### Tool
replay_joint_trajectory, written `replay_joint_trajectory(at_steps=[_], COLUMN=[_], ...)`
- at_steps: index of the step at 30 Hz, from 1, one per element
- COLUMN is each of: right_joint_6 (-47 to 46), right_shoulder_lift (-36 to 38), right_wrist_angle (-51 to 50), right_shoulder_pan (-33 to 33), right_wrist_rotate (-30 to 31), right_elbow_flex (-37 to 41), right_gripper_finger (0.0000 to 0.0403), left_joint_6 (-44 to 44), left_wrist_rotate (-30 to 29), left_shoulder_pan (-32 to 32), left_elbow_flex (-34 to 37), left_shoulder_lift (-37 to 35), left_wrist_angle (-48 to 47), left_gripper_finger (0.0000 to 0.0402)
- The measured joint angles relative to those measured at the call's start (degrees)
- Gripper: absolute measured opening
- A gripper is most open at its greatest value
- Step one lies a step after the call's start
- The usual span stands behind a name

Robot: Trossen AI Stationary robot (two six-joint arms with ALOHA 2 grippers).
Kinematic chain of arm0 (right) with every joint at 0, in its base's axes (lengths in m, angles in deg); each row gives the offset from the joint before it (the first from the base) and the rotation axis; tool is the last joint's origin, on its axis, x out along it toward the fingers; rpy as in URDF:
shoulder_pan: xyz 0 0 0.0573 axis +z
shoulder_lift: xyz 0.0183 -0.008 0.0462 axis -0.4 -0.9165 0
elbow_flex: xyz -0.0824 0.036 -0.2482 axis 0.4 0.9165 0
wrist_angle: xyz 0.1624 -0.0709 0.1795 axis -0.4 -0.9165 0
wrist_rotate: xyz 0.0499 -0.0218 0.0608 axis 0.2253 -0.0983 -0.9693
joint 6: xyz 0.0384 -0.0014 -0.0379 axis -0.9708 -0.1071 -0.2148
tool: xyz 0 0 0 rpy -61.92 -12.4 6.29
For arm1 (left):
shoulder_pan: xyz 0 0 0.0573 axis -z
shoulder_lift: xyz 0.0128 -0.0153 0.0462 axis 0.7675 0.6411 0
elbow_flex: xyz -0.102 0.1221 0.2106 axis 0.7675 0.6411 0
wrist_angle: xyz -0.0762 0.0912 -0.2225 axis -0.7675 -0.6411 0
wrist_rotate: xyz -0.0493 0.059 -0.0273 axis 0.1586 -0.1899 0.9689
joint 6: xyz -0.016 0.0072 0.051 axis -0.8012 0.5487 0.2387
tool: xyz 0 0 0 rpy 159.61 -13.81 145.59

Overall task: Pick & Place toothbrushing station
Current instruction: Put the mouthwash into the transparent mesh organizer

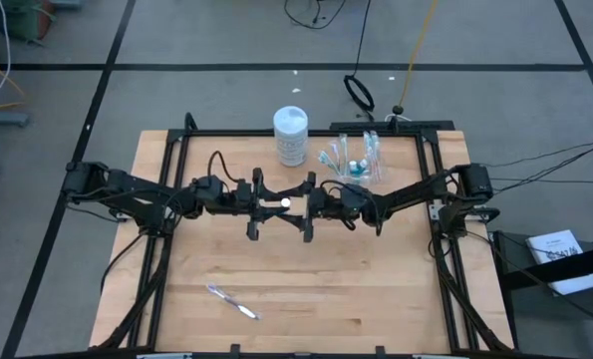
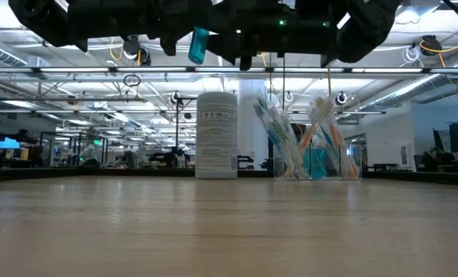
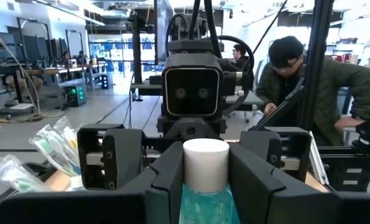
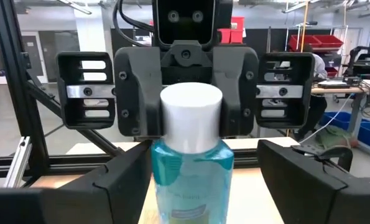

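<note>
A: Step in hand, by the look of it: a mid-air pass of the small blue bottle (image 4: 188,199), well above the table (image 1: 376,289) and a little in front of the white canister (image 1: 290,135). Left gripper (image 3: 205,171) pinching the white cap just above the blue body. Right gripper (image 4: 203,163) facing it nose to nose, fingers spread wide on either side of the bottle, touching nothing.

B: Then, to do it well: line up the spread fingers squarely on the bottle's body, not on the cap. Close on the side of the bottle, clear of the left's pinch. Release on the left only once the right grip looks firm. Plastic bottle, probably, so no hard squeeze.

A: And afterwards, presumably, over to the clear plastic cup (image 2: 317,165), just beside the canister on the right arm's side. Already crowded with toothbrushes (image 2: 279,142) leaning every way, so better to come down into a gap than onto the handles.

B: Also one toothbrush (image 1: 232,301) lying flat, well apart from the canister, towards the table's near edge. Not yet in the cup.

A: Any brand or writing?

B: Lines of print on the canister's label, too small to read. Faint pale marking on the bottle's blue front, not legible either. No brand to name.
</note>
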Motion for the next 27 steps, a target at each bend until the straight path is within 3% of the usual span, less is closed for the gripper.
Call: replay_joint_trajectory(at_steps=[17,27], right_joint_6=[0.2,-0.1], right_shoulder_lift=[1.0,1.0], right_wrist_angle=[-3.4,-3.4], right_shoulder_pan=[0.2,0.2], right_wrist_rotate=[-0.1,-0.1], right_elbow_flex=[0.0,0.1], right_gripper_finger=[0.0164,0.0170], left_joint_6=[5.6,5.5], left_wrist_rotate=[-0.2,-0.4], left_shoulder_pan=[0.4,0.4], left_elbow_flex=[0.0,0.0], left_shoulder_lift=[0.0,0.0], left_wrist_angle=[-0.2,-0.3], left_gripper_finger=[0.0104,0.0130])
